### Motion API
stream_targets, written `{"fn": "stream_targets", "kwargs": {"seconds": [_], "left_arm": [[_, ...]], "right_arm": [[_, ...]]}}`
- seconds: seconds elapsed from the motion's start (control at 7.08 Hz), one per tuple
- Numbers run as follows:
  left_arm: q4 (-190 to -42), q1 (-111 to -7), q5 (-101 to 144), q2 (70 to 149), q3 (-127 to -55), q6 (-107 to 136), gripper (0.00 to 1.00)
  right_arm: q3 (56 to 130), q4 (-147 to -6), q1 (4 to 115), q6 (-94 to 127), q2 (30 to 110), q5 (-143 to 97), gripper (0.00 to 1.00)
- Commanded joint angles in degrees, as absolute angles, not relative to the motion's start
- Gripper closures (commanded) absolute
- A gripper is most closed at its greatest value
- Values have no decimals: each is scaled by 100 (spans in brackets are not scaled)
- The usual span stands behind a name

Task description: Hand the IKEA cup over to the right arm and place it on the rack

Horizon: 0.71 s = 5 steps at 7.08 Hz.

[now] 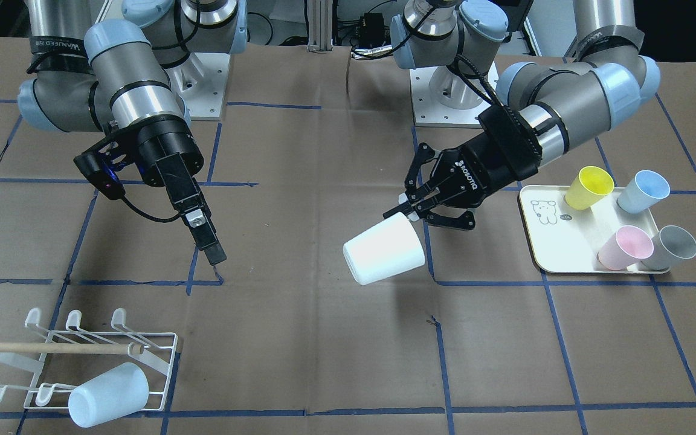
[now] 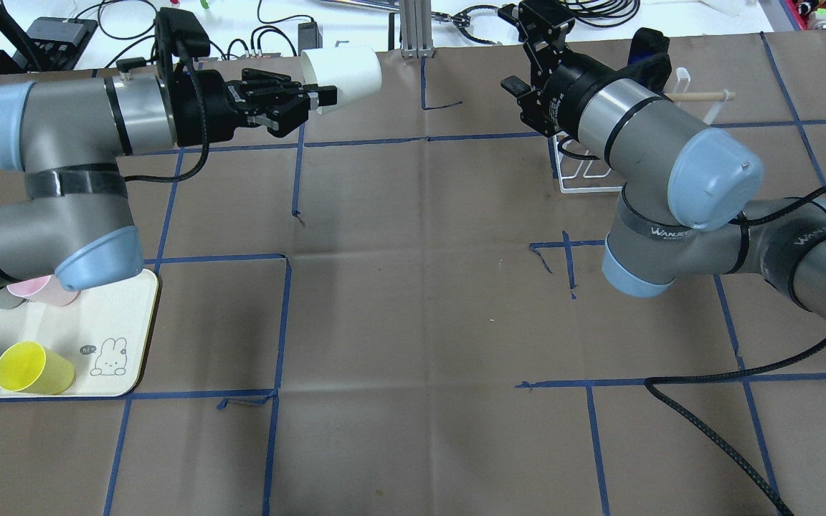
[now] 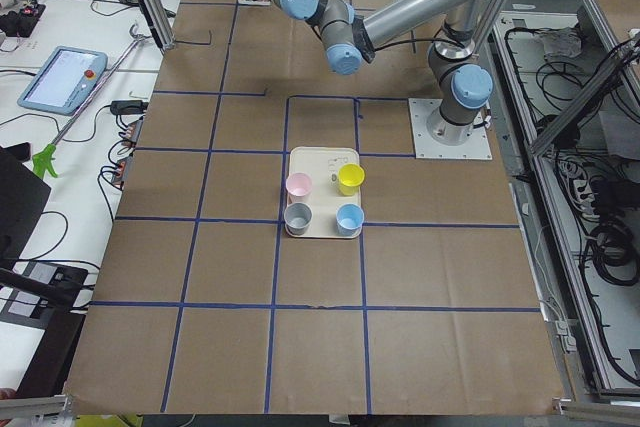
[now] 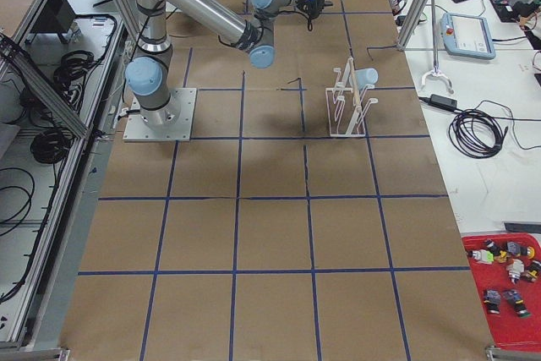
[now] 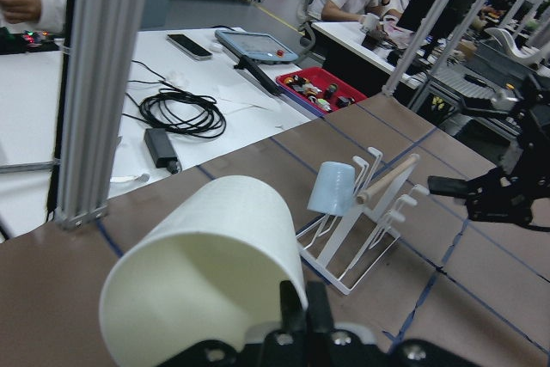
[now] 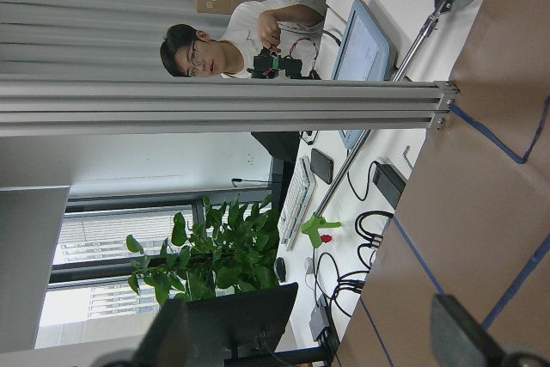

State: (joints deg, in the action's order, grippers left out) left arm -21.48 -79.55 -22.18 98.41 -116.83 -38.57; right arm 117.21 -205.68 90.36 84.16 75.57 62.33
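A plain white cup (image 1: 384, 248) is held on its side above the table (image 1: 336, 338), well apart from the rack (image 1: 91, 356). Its rim is clamped by the left gripper (image 1: 411, 208). The right gripper (image 1: 209, 244), fingers wide open, hangs apart from the cup, nearer the rack.

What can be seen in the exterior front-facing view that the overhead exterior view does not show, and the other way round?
Only the front-facing view shows the pale blue plastic cup on the white wire rack and the blue and grey cups on the tray. Only the overhead view shows the cables and white bench beyond the table. Both show the left pincer holding the white plastic cup by its rim, and the cream rectangular tray.
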Motion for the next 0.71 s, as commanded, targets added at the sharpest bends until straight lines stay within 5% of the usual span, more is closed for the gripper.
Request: {"fn": "stream_targets", "kwargs": {"seconds": [0.0, 0.57], "left_arm": [[-850, -8050, -1916, 10227, -12242, -3859, 100], [1411, -8596, -2118, 10898, -12208, -2105, 100]], "right_arm": [[11786, -20637, 9061, 8517, 7524, 6258, 0], [11918, -21340, 9114, 8640, 7233, 6354, 0]]}}
